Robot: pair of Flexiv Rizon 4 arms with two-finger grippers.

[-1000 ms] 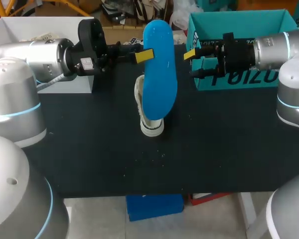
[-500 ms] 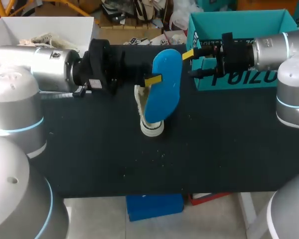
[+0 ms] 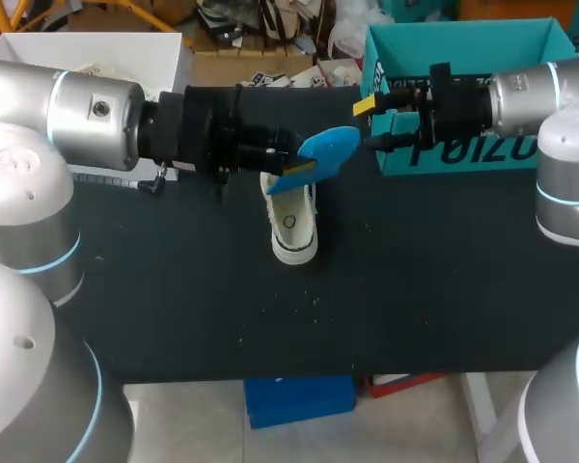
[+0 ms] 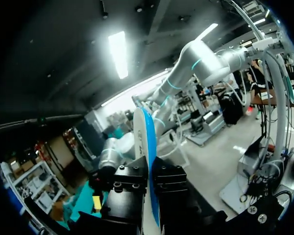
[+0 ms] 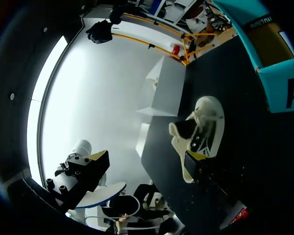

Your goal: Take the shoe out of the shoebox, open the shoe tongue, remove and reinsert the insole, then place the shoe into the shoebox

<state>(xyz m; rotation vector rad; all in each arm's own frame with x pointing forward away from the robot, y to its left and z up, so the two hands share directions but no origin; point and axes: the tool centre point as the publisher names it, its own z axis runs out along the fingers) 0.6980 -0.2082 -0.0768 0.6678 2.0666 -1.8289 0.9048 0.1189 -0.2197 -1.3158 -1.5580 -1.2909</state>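
Observation:
A white shoe (image 3: 291, 224) stands on the black table (image 3: 444, 289), heel toward the front edge, its opening upward. My left gripper (image 3: 302, 164) is shut on a blue insole (image 3: 328, 148), held tilted high above the shoe. In the left wrist view the insole (image 4: 147, 142) runs edge-on between the black fingers (image 4: 132, 183). My right gripper (image 3: 369, 123) stands open beside the insole's far tip, in front of the teal shoebox (image 3: 463, 154). From the right wrist view, the shoe (image 5: 202, 129) lies ahead of the open gripper (image 5: 144, 159), and the shoebox (image 5: 279, 73) is beside it.
A white box (image 3: 87, 48) holding crumpled paper stands at the back left, seen also as the white box (image 5: 162, 88) beyond the shoe. The table's front edge (image 3: 299, 374) is well clear of the shoe's heel side.
My left arm has swung to the right and turned the insole from face-up toward on edge, high over the shoe. The right arm and the shoe have stayed put.

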